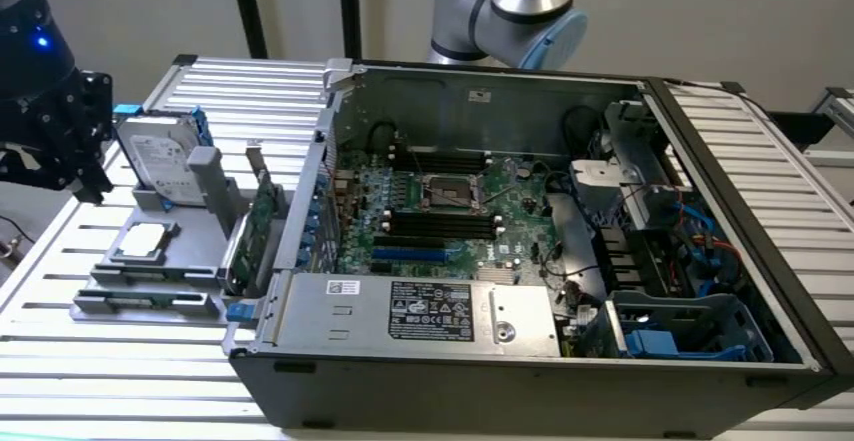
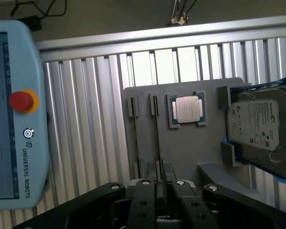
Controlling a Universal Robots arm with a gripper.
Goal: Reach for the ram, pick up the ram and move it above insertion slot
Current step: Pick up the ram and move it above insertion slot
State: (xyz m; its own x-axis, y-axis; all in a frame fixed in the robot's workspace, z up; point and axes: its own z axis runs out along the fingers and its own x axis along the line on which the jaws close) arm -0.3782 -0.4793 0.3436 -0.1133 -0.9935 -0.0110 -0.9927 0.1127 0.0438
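The gripper (image 2: pixel 163 185) is being held over the near edge of the gray parts holder (image 2: pixel 205 148). Its fingers (image 2: pixel 144 191) are being held apart with a gap between them, and nothing is being gripped. The ram (image 2: pixel 157 136) is being carried on edge in a narrow slot of the holder, its near end in line with that gap; whether it is being touched cannot be told. A second thin slot (image 2: pixel 135 136) is running parallel just beside it. A CPU chip (image 2: pixel 187 109) is lying flat between the ram and the hard drive (image 2: pixel 260 126) with blue rails. A teach pendant (image 2: pixel 14 119) with a red button (image 2: pixel 21 101) is being seen over the slatted table (image 2: pixel 86 119), apart from the holder. In the exterior view the gripper is being held at the exterior view's left, near the holder and apart from the open computer case (image 1: pixel 534 361).
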